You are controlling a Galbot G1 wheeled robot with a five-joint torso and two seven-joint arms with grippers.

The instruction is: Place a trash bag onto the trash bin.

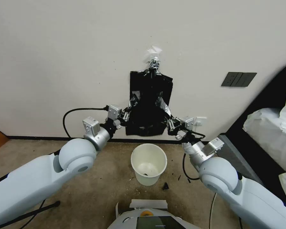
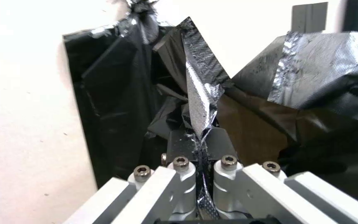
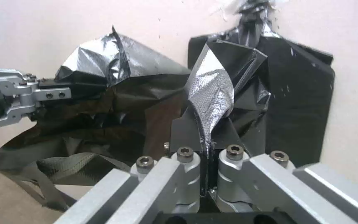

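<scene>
Both grippers, left [image 1: 126,115] and right [image 1: 168,123], pinch the bag [image 1: 148,109] stretched between them above the bin [image 1: 148,168], and the thin film could tear or slip if pulled harder.

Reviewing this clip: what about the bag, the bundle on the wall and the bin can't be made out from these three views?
- Head view: where the trash bag ends and the hanging bundle begins; black on black.
- Head view: the dark bits inside the trash bin; too small to identify.
- Wrist views: the left gripper and right gripper pinch film, but the bag's mouth is lost in folds.
- Head view: the bundle's hanger; crumpled tape covers it.
</scene>
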